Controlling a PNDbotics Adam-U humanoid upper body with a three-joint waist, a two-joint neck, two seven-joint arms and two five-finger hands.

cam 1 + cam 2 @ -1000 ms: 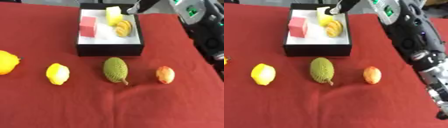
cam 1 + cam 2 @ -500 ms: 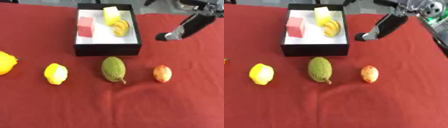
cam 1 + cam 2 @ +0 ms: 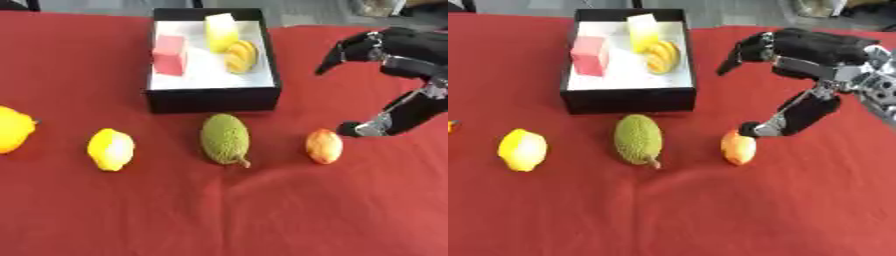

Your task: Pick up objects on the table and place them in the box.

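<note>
I have the right robot hand (image 3: pixel 815 65) out over the red table (image 3: pixel 262 210), to the right of the black box (image 3: pixel 213 96). It holds nothing; its curved fingers (image 3: pixel 745 50) arch towards the box from above, and its thumb (image 3: pixel 785 117) hangs down so that the tip is still well above the orange-red fruit (image 3: pixel 738 147). The thumb tip does not touch that fruit. The span between thumb and fingers is wide.

The box stands at the far middle of the table with a white floor. Inside it I see a pink block (image 3: pixel 170 54) on the left, a pale yellow block (image 3: pixel 221 31) at the back, and a yellow-orange ridged piece (image 3: pixel 240 55) just in front of that block.

Four things lie in a row on the table in front of the box: a big yellow fruit (image 3: pixel 13 129) at the left edge, a lemon (image 3: pixel 111 148), a green bumpy fruit (image 3: pixel 223 138) with a short stem, and the orange-red fruit at the right end.
</note>
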